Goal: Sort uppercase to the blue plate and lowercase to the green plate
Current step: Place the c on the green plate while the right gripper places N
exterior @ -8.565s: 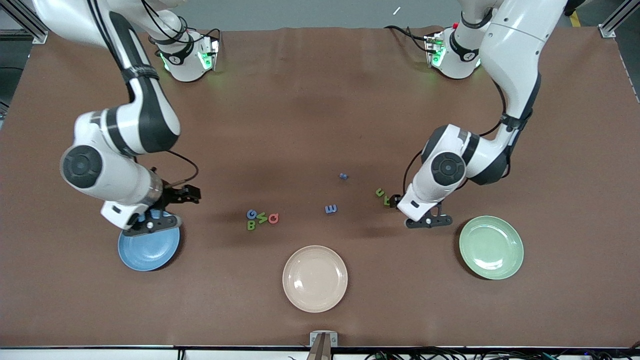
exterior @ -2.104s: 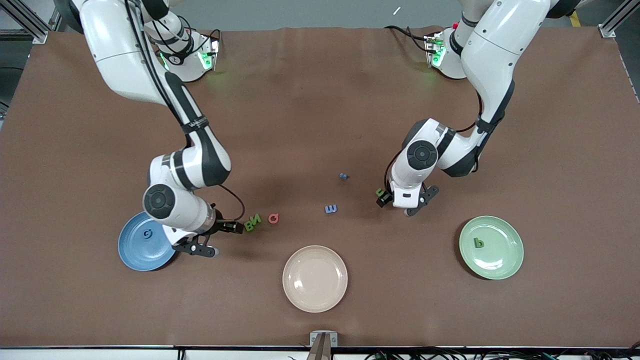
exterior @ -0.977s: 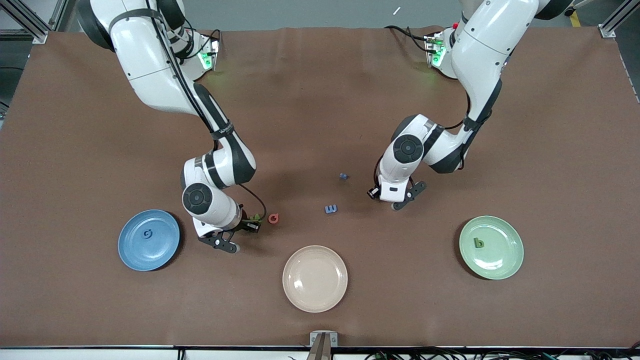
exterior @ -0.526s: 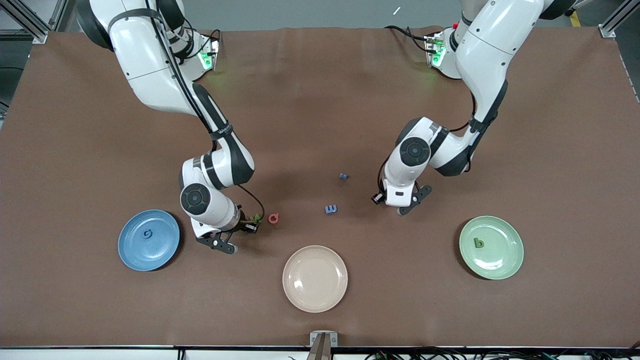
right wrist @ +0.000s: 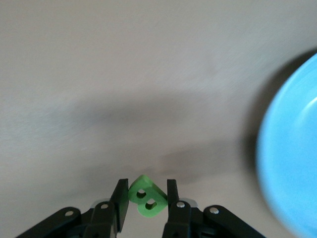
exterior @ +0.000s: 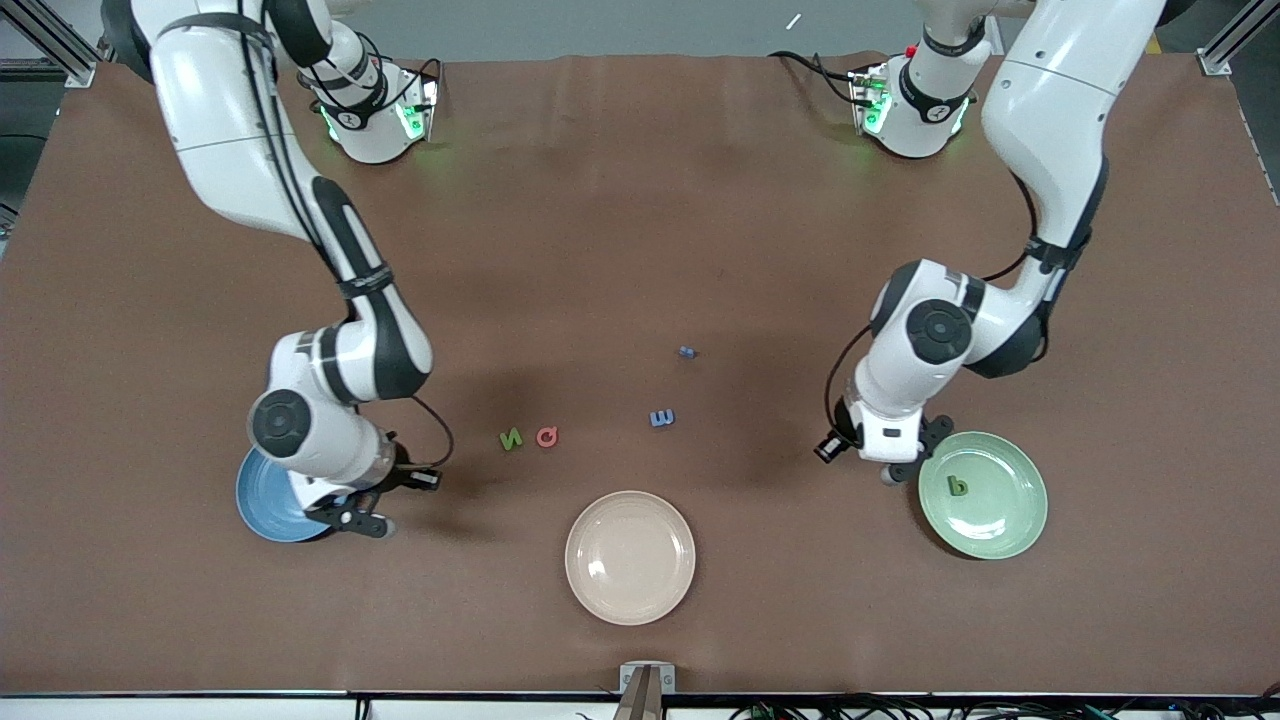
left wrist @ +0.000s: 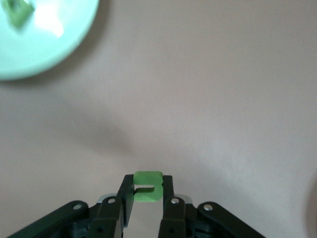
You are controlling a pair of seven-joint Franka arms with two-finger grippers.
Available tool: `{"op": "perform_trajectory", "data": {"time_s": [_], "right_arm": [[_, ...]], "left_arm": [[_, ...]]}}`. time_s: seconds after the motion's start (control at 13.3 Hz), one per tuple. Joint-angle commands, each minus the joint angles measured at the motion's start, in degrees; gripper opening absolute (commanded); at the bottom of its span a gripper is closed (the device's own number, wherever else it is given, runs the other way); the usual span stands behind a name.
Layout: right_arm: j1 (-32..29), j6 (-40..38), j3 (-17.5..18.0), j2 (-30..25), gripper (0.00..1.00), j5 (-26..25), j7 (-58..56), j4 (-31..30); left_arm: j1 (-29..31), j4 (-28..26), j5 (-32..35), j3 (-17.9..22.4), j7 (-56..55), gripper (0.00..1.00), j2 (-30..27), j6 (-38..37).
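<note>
My right gripper (exterior: 420, 480) is shut on the green B (right wrist: 147, 202) and holds it over the table beside the blue plate (exterior: 262, 508), which also shows in the right wrist view (right wrist: 292, 163). The arm hides the blue G. My left gripper (exterior: 828, 450) is shut on the green n/u shape (left wrist: 148, 186), over the table beside the green plate (exterior: 1000, 530). The green b/q shape (exterior: 957, 487) lies in that plate. The green N (exterior: 511, 439), red Q (exterior: 546, 437), blue m (exterior: 661, 418) and tiny blue cross piece (exterior: 686, 352) lie on the table.
A cream plate (exterior: 630, 557) stands near the front edge, between the two coloured plates. The brown table (exterior: 640, 200) stretches bare toward the arms' bases.
My right gripper has carried the green B away from the N and Q toward the blue plate. My left gripper has carried the n/u shape toward the green plate.
</note>
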Motion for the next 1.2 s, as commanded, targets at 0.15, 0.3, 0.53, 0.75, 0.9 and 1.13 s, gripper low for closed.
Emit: {"op": "perform_trajectory", "data": {"time_s": [0.15,0.3,0.53,0.75,0.9,1.13], "right_arm": [[-7.4,-4.2,1.0,-2.8,0.16,-1.9,-15.5,-1.4],[-9.7,-4.1,1.0,-2.6,0.2,-2.4,-21.0,-1.7],[-10.6,-3.5,1.1,-1.8,0.4,-6.9,-22.9,-1.7],[-10.6,-3.4,1.1,-1.6,0.73,-7.0,-22.9,-1.7],[-9.9,-4.1,1.1,-1.8,0.78,-6.7,-22.2,-1.5],[-5.2,-4.8,1.6,-2.1,0.79,-6.1,-14.7,-1.6]], "left_arm": [[8.2,0.0,1.0,-0.4,15.5,0.0,-0.6,-1.4],[11.6,0.1,1.0,-0.4,21.1,0.0,-0.1,-1.4],[13.5,2.3,1.0,0.2,29.4,0.02,2.5,-1.4],[16.9,2.6,1.0,0.4,38.8,0.09,3.5,-1.4],[18.4,2.8,1.0,0.5,43.4,0.14,4.0,-1.4],[18.8,2.8,1.0,0.5,45.7,1.0,4.4,-1.2]]}}
